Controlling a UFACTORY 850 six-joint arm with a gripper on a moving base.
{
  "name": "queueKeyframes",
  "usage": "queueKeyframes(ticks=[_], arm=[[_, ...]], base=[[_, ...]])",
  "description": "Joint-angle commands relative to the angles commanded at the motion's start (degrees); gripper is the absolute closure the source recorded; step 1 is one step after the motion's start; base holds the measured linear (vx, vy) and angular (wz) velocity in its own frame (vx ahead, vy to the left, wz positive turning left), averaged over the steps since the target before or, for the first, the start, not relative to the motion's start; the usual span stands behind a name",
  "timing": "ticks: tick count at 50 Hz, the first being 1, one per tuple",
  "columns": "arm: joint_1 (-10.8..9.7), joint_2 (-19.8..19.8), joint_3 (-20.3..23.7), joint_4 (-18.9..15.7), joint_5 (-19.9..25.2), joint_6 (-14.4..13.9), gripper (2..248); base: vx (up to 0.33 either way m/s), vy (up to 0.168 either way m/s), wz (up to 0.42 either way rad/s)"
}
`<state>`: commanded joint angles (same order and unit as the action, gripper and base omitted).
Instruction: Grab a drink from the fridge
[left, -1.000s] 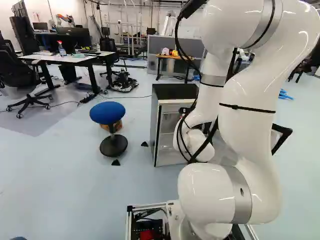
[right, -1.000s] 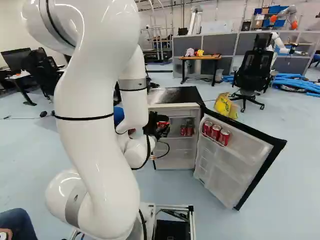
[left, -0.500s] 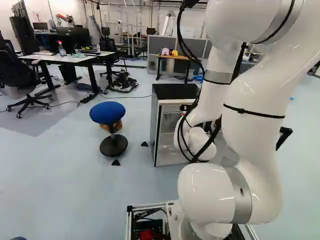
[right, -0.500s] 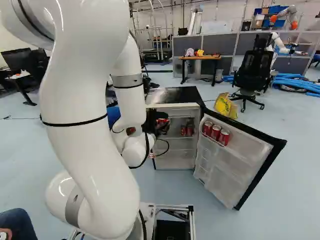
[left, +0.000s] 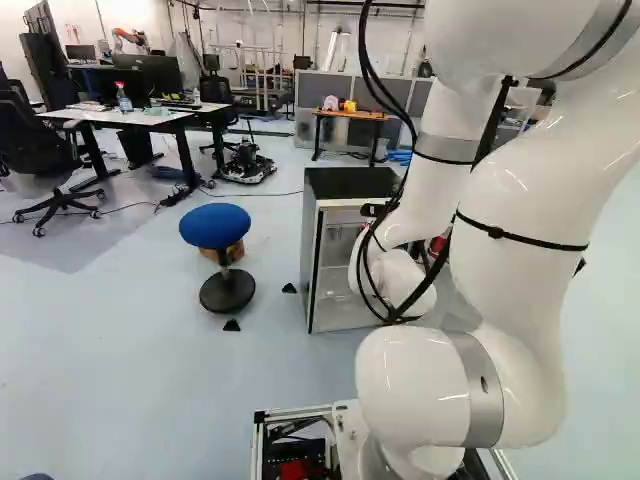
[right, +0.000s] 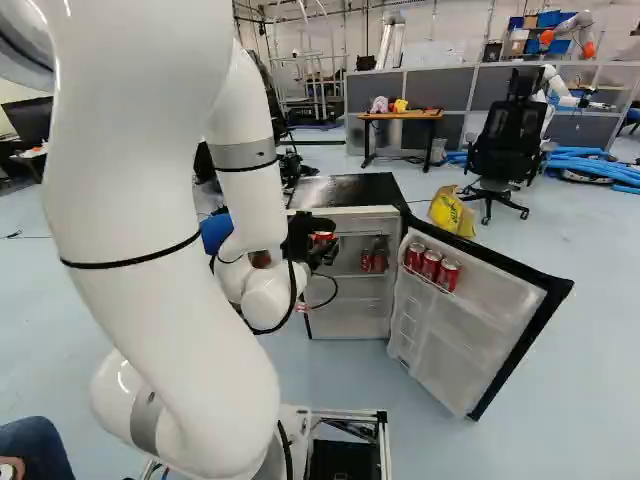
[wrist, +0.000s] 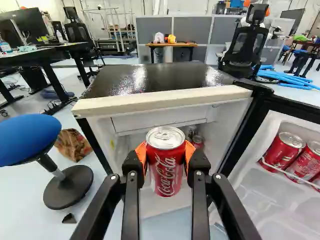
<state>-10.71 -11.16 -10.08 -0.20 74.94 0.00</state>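
1 red can (wrist: 167, 172), smooth metal w/ pale script & a round silvery lid, is held upright btwn the 2 fingers of the gripper (right: 321, 239). It's pressed from both sides by the orange pads (wrist: 141, 155); the fingers are kept apart only by the can's width. The can is held at the open front of the fridge (wrist: 165, 102), below top-edge level; whether it's fully outside can't be told.

The fridge is topped w/ a glossy black slab, edged in off-white. Farther in, 2 more cans (right: 373, 261) are seen on a shelf. The door (right: 455, 340) is swung wide, its moulded, translucent-looking liner framed in black; 3 cans (right: 431, 265) are stood in a row in its upper rack, behind a thin rail.

Beside the fridge, a stool (left: 215, 226) w/ a round, fabric-like blue seat is set on a black disc base, w/ a crumpled brown bag (wrist: 73, 144) nearby. Beyond the door, a creased yellow bag (right: 452, 211) is seen near a black mesh-back chair (right: 506, 147).
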Motion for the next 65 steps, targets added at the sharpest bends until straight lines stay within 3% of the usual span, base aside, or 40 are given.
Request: queueKeyframes(ticks=[65], arm=[[1.4,8.9,-2.1,3.5,-11.8,0.0,154]], base=[[0.0,0.0,0.0]])
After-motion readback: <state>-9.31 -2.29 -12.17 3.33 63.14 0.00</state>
